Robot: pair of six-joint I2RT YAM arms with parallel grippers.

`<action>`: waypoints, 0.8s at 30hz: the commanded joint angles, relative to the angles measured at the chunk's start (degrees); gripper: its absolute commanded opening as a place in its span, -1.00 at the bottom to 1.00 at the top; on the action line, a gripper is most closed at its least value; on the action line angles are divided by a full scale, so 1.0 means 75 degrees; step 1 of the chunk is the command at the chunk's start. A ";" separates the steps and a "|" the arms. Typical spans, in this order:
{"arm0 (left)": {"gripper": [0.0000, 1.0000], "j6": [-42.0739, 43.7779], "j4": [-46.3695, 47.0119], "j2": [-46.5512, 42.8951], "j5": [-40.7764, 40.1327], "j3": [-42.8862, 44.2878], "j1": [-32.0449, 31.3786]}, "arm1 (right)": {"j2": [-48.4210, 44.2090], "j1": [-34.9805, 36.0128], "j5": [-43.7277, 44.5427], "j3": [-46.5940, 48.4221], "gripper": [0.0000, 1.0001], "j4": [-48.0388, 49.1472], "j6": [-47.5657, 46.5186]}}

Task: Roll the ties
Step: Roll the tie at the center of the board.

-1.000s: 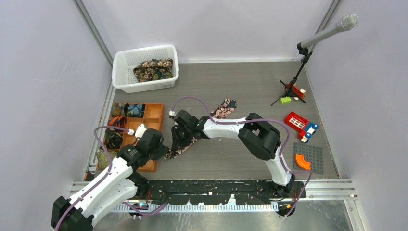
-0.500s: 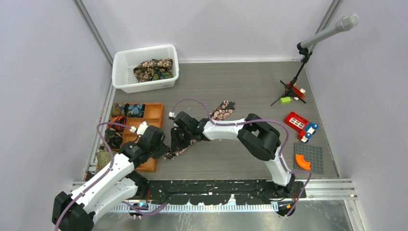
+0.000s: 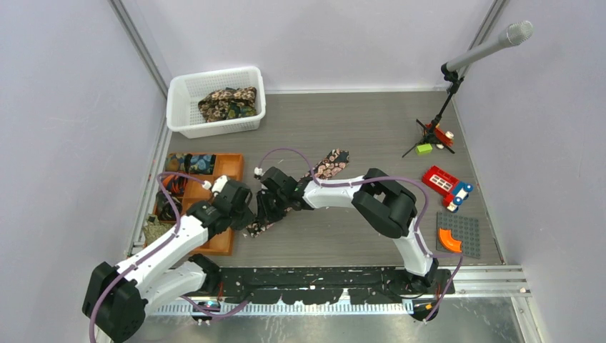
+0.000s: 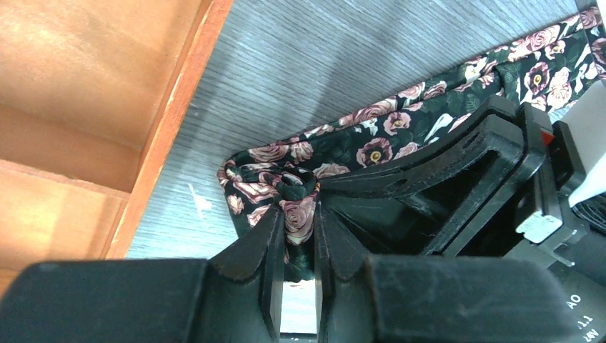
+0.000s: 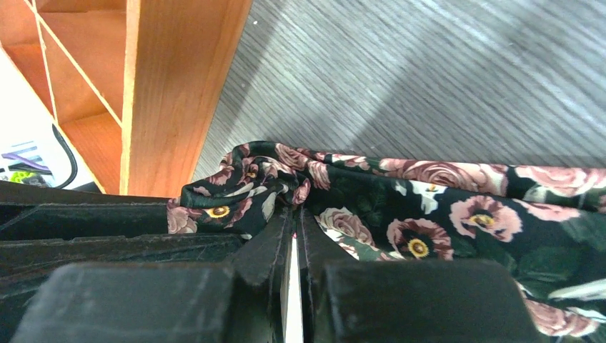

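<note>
Black floral tie (image 3: pixel 330 163) lies slantwise on the desk (image 3: pixel 371 121), its wide end near the centre and its narrow end out toward 8 o'clock, just beside the orange tray (image 3: pixel 227 170). The left jaws and right jaws are each clenched on a neighbouring fold of that bunched narrow end, probably to form a tight core for rolling. The desk is grey wood-grain, the walls lilac. A white basket (image 3: pixel 182 107) with more ties (image 3: pixel 227 103) sits at 11 o'clock, a microphone (image 3: pixel 493 44) at 2.
</note>
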 commanded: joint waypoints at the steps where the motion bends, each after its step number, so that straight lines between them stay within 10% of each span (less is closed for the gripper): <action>1: -1.00 0.0141 0.0690 0.0278 0.0049 0.0198 0.0040 | -0.0309 -0.0034 -0.0047 0.0024 -0.76 0.0051 -0.0210; 24: -0.78 0.0209 0.1457 0.1289 -0.0113 0.0238 0.0034 | -0.1989 -0.0603 0.0715 -0.0957 -0.75 -0.1201 -0.1056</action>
